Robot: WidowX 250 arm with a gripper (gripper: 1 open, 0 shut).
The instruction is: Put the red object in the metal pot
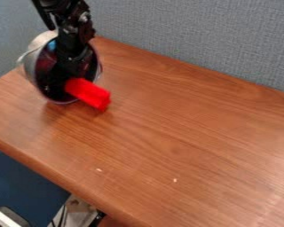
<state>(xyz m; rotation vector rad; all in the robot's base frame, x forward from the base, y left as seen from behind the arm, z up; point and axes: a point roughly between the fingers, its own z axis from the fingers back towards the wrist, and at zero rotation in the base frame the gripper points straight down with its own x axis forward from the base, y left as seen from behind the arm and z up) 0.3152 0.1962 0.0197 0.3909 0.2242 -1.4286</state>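
The red object (89, 92) is a small bright block just in front of the metal pot's right side, low over the wooden table (169, 133) or resting on it. The metal pot (33, 69) stands at the table's back left corner, its silver rim showing on the left and its inside dark. My black gripper (74, 78) reaches down across the pot's opening, and its tips end right at the block's upper left end. The dark fingers blend into the dark pot, so their spacing and any hold on the block are unclear.
The table's front edge runs diagonally from the left down to the bottom right, with a drop to the floor beyond it. A grey-blue wall stands close behind the pot and the arm (64, 16).
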